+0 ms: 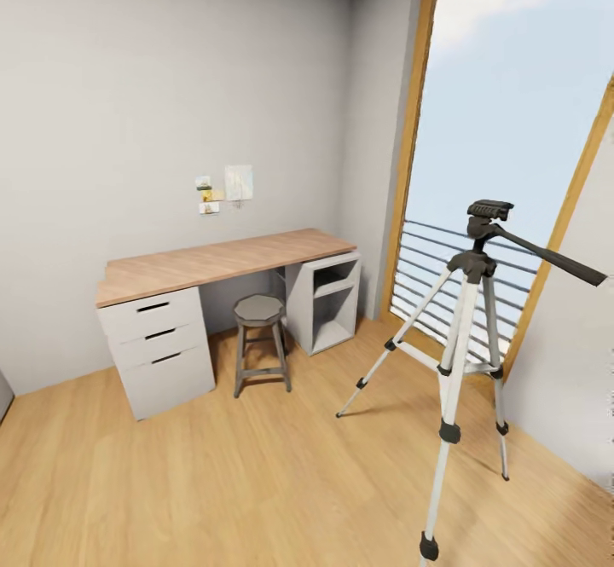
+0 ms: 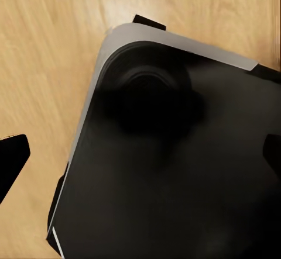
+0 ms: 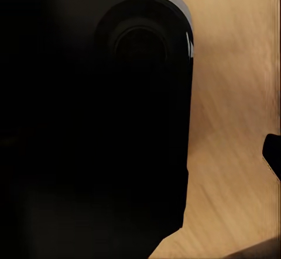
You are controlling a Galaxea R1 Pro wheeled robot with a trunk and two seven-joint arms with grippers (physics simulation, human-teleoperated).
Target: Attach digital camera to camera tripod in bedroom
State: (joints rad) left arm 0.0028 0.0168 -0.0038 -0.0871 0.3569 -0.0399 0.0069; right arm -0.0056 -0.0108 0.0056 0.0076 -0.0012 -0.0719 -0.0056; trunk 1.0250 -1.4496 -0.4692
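The camera tripod (image 1: 465, 362) stands on the light wood floor (image 1: 213, 482) at the right of the head view, just before the tall wood-framed window (image 1: 503, 149), its dark grey head (image 1: 488, 213) upright and the long pan handle (image 1: 550, 257) slanting down to the right. Well apart to its left, a wood-topped desk (image 1: 222, 264) with white drawers (image 1: 158, 350) runs along the wall, with a grey stool (image 1: 260, 341) in front of it. Both wrist views look down on a dark, rounded body (image 2: 170, 154) above the wood floor, probably the robot's own base, and with only dark finger tips (image 2: 12, 159) at the picture edges I cannot tell how either gripper's fingers stand.
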